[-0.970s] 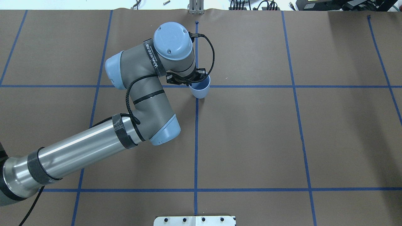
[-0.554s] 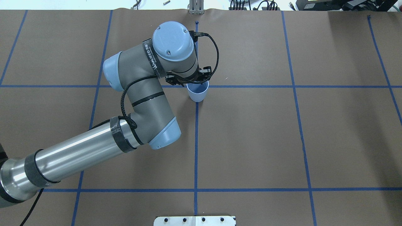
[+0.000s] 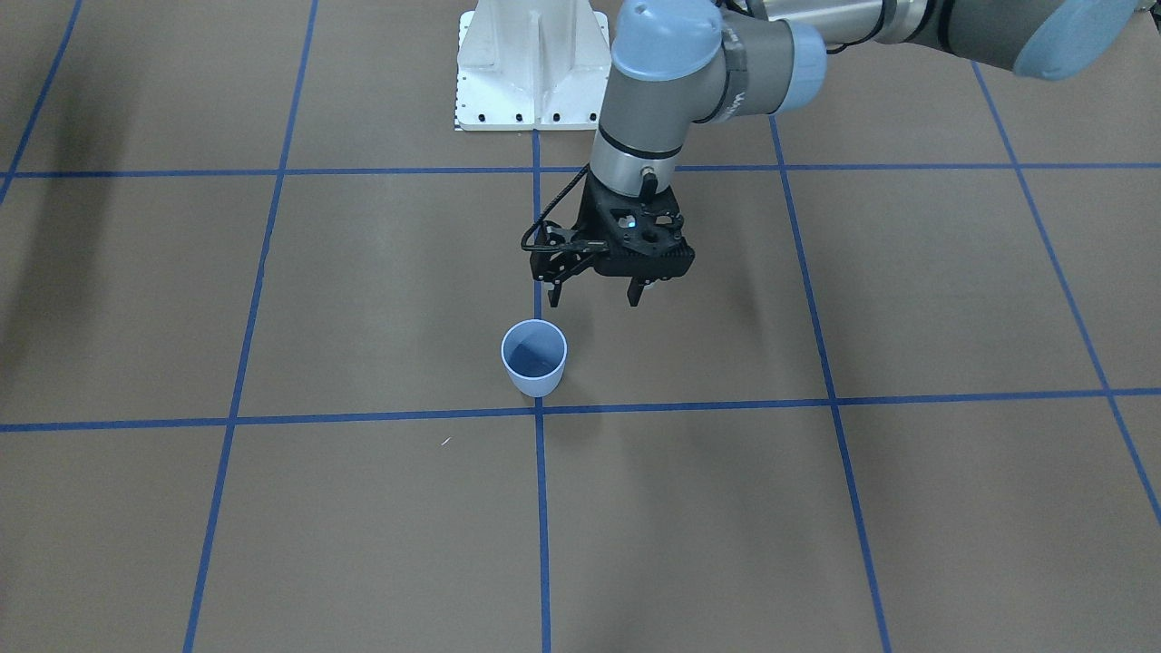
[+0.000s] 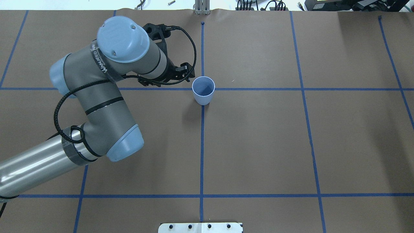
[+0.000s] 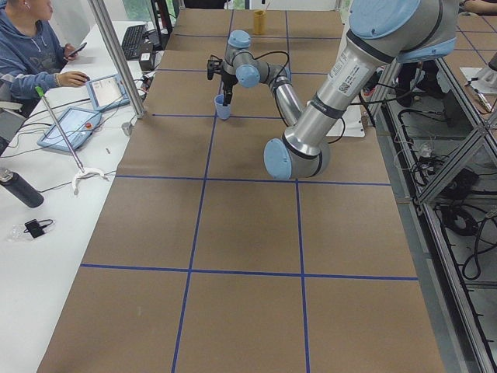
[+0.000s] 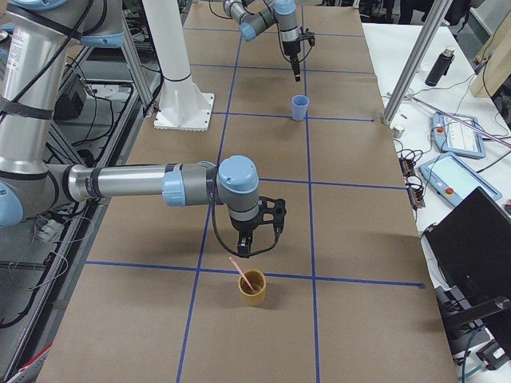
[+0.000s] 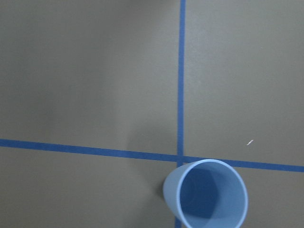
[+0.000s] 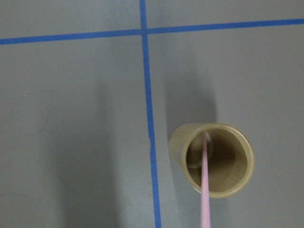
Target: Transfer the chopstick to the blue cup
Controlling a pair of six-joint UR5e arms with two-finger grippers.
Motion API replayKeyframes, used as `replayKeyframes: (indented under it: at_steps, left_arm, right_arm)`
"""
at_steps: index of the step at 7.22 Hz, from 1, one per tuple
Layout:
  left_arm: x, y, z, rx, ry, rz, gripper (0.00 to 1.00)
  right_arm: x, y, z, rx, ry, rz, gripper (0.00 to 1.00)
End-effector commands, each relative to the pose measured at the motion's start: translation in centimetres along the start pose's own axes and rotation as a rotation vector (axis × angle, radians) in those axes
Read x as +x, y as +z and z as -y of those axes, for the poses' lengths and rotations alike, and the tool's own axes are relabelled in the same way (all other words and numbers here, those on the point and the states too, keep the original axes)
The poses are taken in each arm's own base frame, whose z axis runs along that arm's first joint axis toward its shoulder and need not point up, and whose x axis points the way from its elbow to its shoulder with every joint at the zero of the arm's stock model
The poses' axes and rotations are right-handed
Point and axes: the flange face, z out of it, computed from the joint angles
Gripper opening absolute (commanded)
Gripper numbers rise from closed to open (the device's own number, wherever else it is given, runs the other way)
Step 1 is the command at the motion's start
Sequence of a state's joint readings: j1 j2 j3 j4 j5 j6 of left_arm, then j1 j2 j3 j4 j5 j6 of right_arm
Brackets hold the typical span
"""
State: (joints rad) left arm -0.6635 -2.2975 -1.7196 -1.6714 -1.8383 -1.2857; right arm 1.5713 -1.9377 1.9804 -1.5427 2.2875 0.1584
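Note:
The blue cup (image 3: 534, 358) (image 4: 203, 90) (image 7: 205, 194) stands upright and empty where two blue tape lines cross. My left gripper (image 3: 594, 295) hangs open well above the table, beside the cup on the robot's side, and holds nothing. A pale-pink chopstick (image 8: 204, 190) (image 6: 239, 267) leans inside a tan cup (image 8: 211, 159) (image 6: 253, 287) far down the table. My right gripper (image 6: 246, 247) hovers just above that cup and the stick's top end. I cannot tell whether it is open or shut.
The white robot base plate (image 3: 531, 63) sits at the table's edge behind the left arm. Blue tape lines grid the brown table (image 4: 258, 145). A person (image 5: 31, 47) sits at a side bench with tablets (image 5: 66, 128).
My left arm has swung to the view's left, taking the gripper off the blue cup's rim. The cup, tilted at first, now stands free and upright.

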Motion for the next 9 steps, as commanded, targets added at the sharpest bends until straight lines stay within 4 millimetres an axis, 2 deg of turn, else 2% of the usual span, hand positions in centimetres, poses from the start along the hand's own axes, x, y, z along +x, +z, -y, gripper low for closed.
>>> replayKeyframes:
  at_steps: [1, 3, 5, 6, 7, 8, 9]
  left_arm:
    - [-0.7, -0.3, 0.0, -0.002, -0.004, -0.001, 0.98]
    - [-2.3, -0.6, -0.5, -0.003, -0.004, 0.002, 0.98]
    - [-2.3, -1.1, -0.7, -0.001, -0.001, -0.007, 0.98]
    - [-2.8, -1.2, -0.9, -0.001, -0.002, -0.005, 0.98]
    - [-2.8, -1.2, -0.9, -0.001, -0.001, -0.007, 0.98]
    - [-2.8, -1.2, -0.9, -0.001, -0.001, -0.007, 0.98]
    - [-2.8, -1.2, -0.9, 0.001, -0.001, -0.006, 0.98]
  right_arm:
    - [1.6, 0.8, -1.4, -0.020, 0.161, -0.010, 0.98]
    - [2.3, 2.0, -1.0, -0.043, 0.222, 0.014, 0.98]
    - [3.1, 3.4, -0.4, -0.033, 0.263, 0.055, 0.98]
    - [3.8, 4.5, -0.5, -0.029, 0.284, 0.083, 0.93]
    - [3.9, 4.6, -0.5, -0.024, 0.284, 0.088, 0.59]
    - [3.8, 4.6, -0.4, -0.022, 0.280, 0.089, 0.03]
    - [3.4, 4.2, 0.3, -0.010, 0.266, 0.095, 0.00]
